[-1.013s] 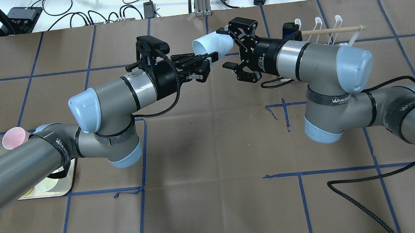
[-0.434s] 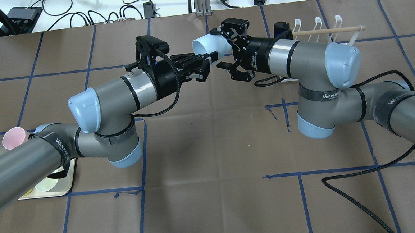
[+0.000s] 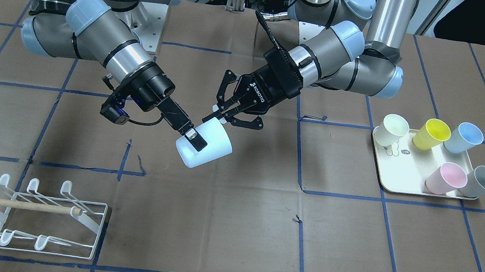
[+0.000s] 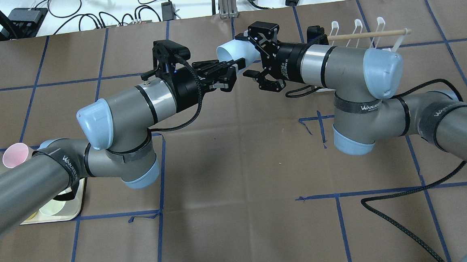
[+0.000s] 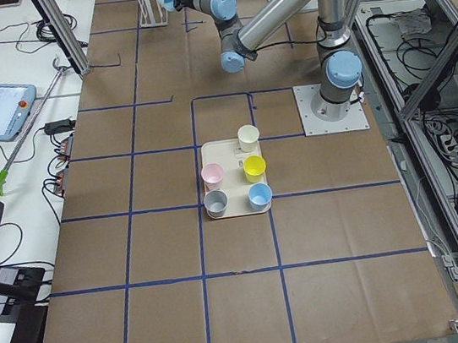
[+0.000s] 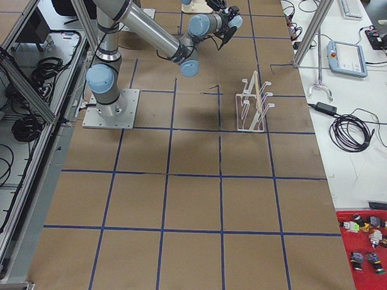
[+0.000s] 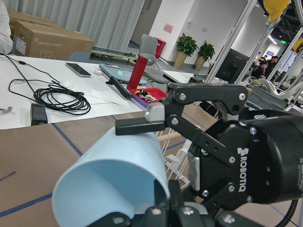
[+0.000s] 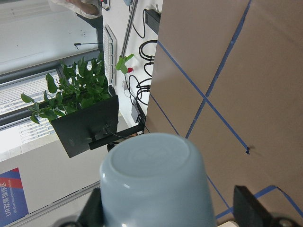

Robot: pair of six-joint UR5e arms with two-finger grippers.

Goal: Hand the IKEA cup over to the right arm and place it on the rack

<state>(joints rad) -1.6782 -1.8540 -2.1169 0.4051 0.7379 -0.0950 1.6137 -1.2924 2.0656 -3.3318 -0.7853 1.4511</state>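
We see the left pincer (image 4: 233, 69) clamped on the rim of the pale blue cup (image 4: 228, 51), held above the tabletop's (image 4: 235, 167) middle. The right pincer (image 4: 246, 54) is spread apart, straddling the cup's closed end.

My overhead camera sits behind the robot's shoulders and looks forward and down on the table (image 4: 239, 228), with the left arm (image 4: 126, 109) and right arm (image 4: 351, 67) large in front. The front-facing camera looks back from across the table, steeply down, so the sides flip: the rack (image 3: 14, 204) lies lower left there and top right overhead. Both end cameras hang high and far, looking along the table, one nearest the cup tray (image 5: 222, 151), the other nearest the rack. Each wrist camera sits very close to the pale blue cup (image 7: 113, 179), from opposite ends, and the right one is rolled sideways.
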